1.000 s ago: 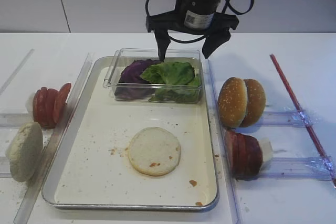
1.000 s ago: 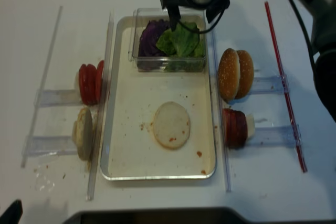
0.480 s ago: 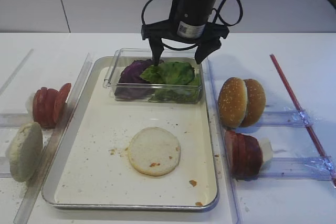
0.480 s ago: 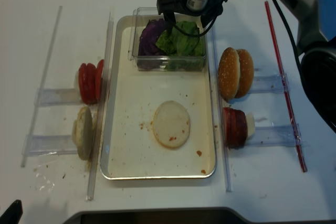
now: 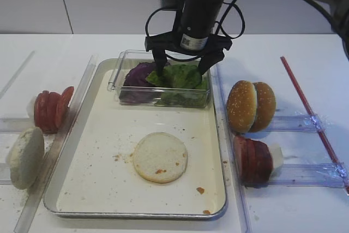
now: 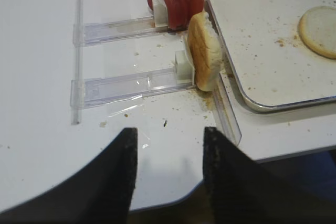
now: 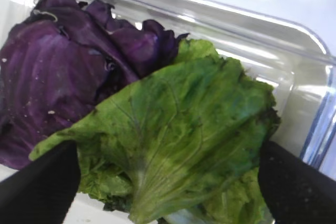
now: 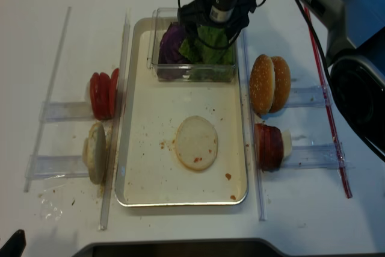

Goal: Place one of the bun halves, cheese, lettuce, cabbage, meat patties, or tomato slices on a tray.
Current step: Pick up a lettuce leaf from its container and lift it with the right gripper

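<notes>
The right tool (image 5: 181,69) has dropped (jaws wide) onto the lettuce (image 5: 179,76).

White counter (image 5: 305,53) w/ metal tray (image 5: 76,189) in the middle. Left of tray: clear plastic rails (image 6: 126,85) holding tomato slices (image 5: 50,110) & a pale bun half (image 5: 24,156), both on edge. Right of tray: sesame bun halves (image 5: 251,106) & meat patties (image 5: 253,160) on edge on more rails. Red rod (image 5: 312,114) lies far right. Crumbs on counter nr left rails.
</notes>
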`<state>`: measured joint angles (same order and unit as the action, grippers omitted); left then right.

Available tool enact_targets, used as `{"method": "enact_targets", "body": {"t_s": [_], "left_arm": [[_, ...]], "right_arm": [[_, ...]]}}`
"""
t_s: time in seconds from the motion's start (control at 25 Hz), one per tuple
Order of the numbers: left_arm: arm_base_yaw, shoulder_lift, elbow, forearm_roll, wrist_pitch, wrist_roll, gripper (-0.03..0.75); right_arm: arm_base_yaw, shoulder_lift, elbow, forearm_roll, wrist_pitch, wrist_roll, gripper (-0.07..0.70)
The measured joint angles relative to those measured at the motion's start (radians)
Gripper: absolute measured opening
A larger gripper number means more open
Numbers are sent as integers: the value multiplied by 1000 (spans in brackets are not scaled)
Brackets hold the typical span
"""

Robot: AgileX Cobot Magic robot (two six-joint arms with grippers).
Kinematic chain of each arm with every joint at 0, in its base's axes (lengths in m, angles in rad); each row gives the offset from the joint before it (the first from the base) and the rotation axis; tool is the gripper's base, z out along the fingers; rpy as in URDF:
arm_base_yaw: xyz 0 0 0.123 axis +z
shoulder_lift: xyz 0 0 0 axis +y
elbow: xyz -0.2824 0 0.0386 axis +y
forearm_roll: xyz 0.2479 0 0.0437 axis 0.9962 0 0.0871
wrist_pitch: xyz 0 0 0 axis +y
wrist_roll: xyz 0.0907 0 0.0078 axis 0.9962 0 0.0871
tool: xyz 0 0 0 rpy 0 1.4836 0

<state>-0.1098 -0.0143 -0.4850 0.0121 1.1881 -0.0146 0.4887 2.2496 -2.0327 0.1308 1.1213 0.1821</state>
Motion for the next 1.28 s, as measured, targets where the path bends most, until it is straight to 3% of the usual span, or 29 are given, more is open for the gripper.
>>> {"method": "enact_targets", "body": {"t_s": [1.28], "left_arm": [[0,0,0,0,0,0,285]], "right_arm": [[2,39,-8,9,-10,0,695]]}}
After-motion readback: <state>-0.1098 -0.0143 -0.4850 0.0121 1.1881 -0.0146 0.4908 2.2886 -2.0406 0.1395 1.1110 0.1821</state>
